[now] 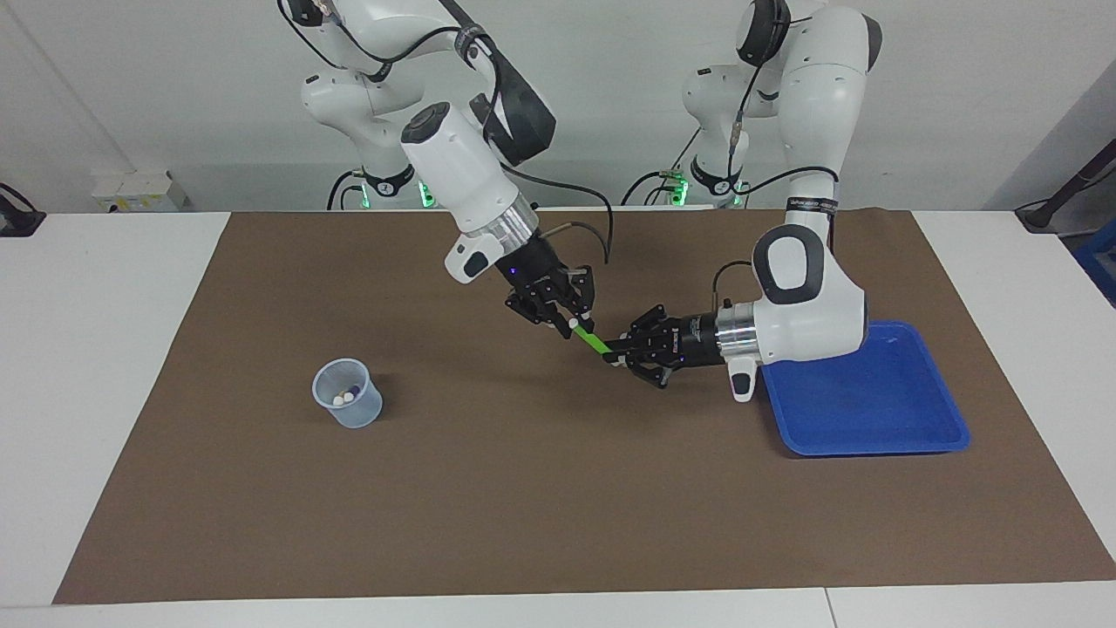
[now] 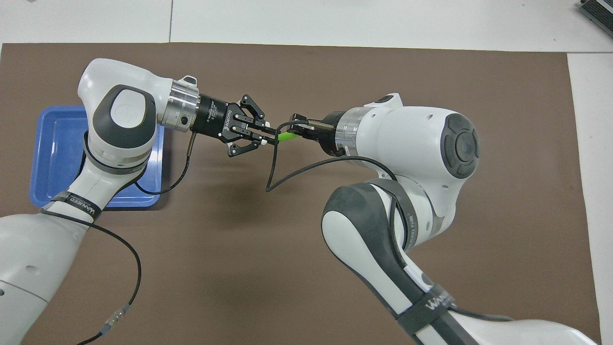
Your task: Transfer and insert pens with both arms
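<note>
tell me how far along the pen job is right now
Done: two pens' pale ends already show in the cup, and the blue tray looks bare. In hand: the green pen is up over the mat, spanning the left gripper and right gripper, mid handover. Left: finishing the pass and dropping this pen into the cup.

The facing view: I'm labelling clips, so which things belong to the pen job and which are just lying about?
Job: thin green marker pen between left end effector and right end effector; translucent plastic cup holding pens; blue plastic tray.
Lying about: brown table mat; pale box.
</note>
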You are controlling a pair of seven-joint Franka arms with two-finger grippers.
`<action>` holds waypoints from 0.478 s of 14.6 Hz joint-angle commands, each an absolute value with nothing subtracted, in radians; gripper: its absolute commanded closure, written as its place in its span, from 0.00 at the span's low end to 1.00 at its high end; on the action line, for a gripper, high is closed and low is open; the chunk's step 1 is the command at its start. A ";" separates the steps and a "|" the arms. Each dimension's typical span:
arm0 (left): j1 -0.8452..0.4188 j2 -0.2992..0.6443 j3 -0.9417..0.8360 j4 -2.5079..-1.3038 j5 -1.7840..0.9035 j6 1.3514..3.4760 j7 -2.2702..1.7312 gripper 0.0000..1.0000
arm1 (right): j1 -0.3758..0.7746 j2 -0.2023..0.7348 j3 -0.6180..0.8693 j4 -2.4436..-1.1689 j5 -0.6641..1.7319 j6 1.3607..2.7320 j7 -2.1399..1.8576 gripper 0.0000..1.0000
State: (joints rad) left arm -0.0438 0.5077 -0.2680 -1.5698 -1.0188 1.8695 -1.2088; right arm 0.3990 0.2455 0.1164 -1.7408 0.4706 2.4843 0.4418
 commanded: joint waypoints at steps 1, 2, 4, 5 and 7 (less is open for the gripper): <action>-0.051 0.472 -0.261 -1.601 -1.039 1.891 -1.224 1.00 | 0.385 0.259 0.123 -1.720 0.451 2.474 0.430 1.00; -0.051 0.472 -0.261 -1.601 -1.039 1.891 -1.230 1.00 | 0.385 0.259 0.123 -1.720 0.451 2.473 0.430 1.00; -0.052 0.472 -0.261 -1.597 -1.035 1.894 -1.232 1.00 | 0.383 0.259 0.123 -1.720 0.451 2.464 0.431 1.00; -0.051 0.472 -0.261 -1.597 -1.034 1.894 -1.232 1.00 | 0.383 0.259 0.121 -1.720 0.449 2.459 0.431 1.00; -0.051 0.466 -0.261 -1.597 -1.032 1.893 -1.232 0.52 | 0.382 0.259 0.120 -1.720 0.442 2.457 0.430 1.00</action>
